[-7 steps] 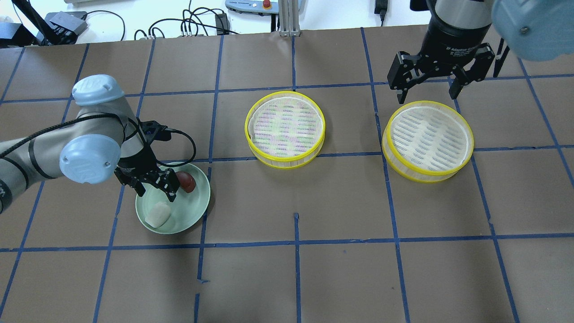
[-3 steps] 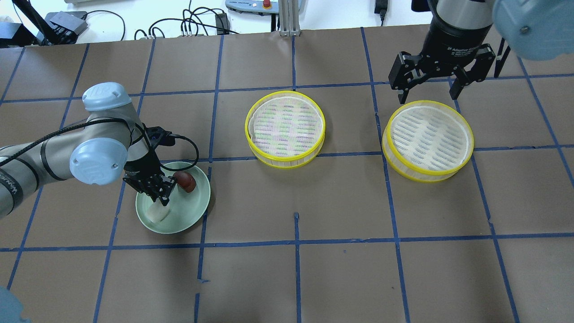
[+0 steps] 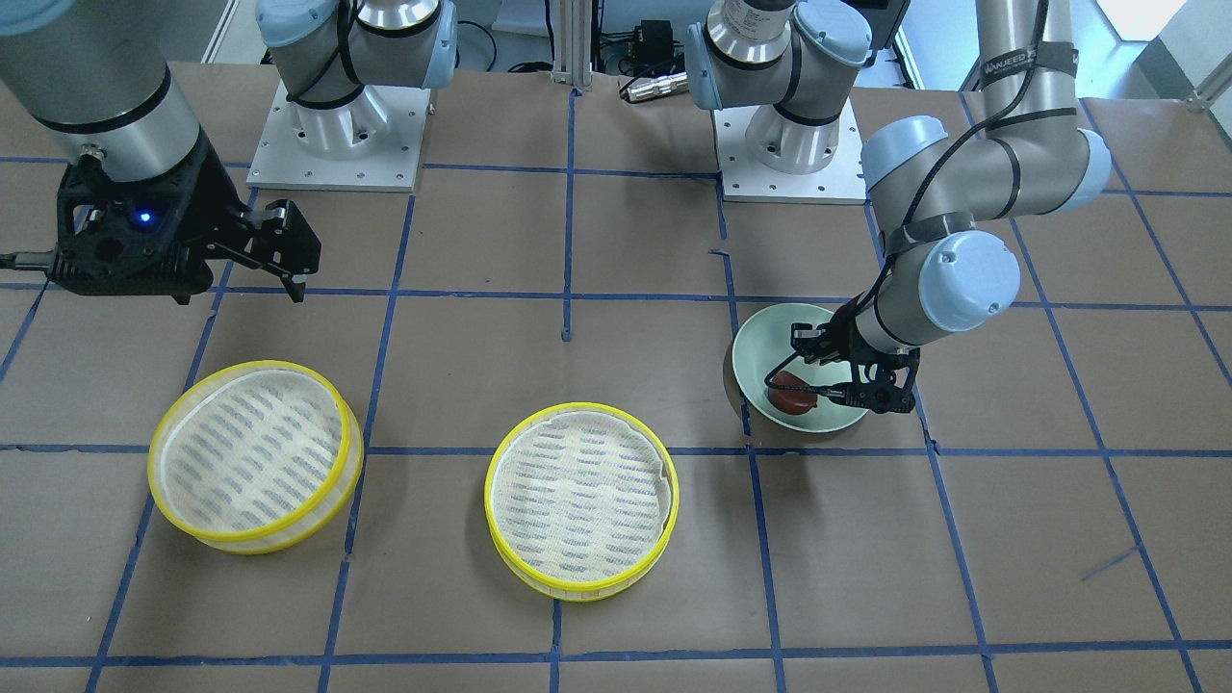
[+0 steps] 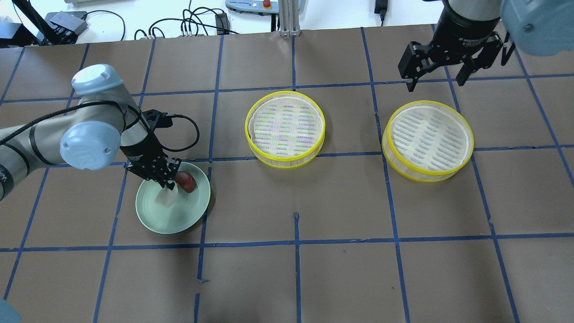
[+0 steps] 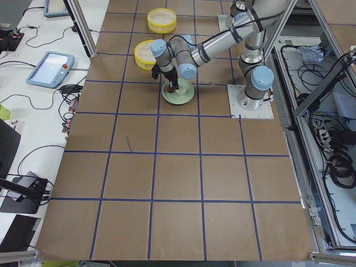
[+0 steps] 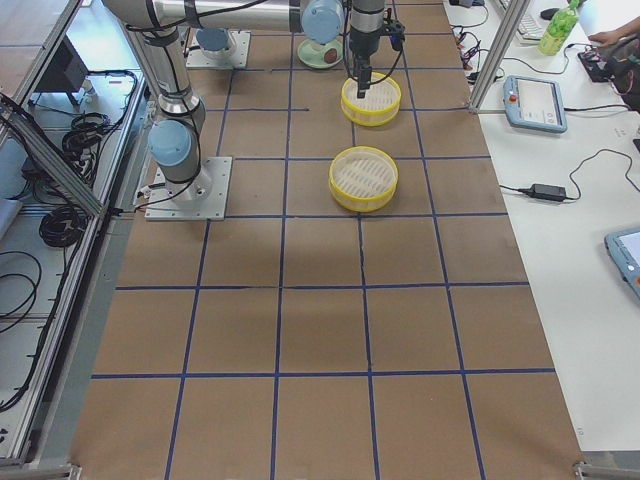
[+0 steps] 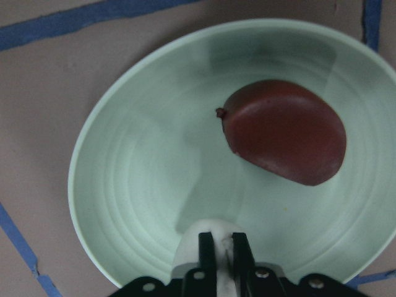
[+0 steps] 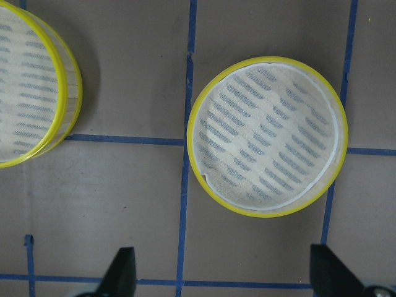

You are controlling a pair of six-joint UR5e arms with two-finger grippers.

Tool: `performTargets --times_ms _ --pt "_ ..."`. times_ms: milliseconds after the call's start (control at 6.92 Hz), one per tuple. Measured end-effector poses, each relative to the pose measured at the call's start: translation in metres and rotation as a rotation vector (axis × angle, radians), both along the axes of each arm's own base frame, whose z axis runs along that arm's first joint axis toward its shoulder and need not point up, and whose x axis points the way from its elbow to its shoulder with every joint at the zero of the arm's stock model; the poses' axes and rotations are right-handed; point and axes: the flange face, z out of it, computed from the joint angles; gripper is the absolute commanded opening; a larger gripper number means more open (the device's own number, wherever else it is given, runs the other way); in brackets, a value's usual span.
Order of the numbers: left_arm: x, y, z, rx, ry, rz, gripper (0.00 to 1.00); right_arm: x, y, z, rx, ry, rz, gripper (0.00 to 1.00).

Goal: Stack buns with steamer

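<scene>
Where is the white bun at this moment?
Overhead view, left side: the white bun is pinched in the left hand over the pale green plate, just beside the reddish-brown bun.

Pale green plate (image 4: 180, 219) sits on taped table (image 4: 341, 202).

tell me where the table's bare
Bare: the table on the robot's side of both steamers; the gap between middle steamer and right steamer. Crowded: the plate, left jaws holding white bun by red bun.
</scene>
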Motion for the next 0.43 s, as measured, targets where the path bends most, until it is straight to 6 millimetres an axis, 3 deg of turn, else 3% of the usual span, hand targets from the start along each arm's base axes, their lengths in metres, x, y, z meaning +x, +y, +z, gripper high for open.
performTargets --times_ms 145,434 --pt "-0.018 -0.023 0.031 -0.025 0.051 0.104 0.00 -0.015 -0.016 -0.010 -0.013 0.001 0.001 1.00" --pt "-0.069 -0.074 0.083 -0.075 0.236 0.320 0.01 -0.064 -0.050 -0.040 -0.030 0.006 0.027 1.00"
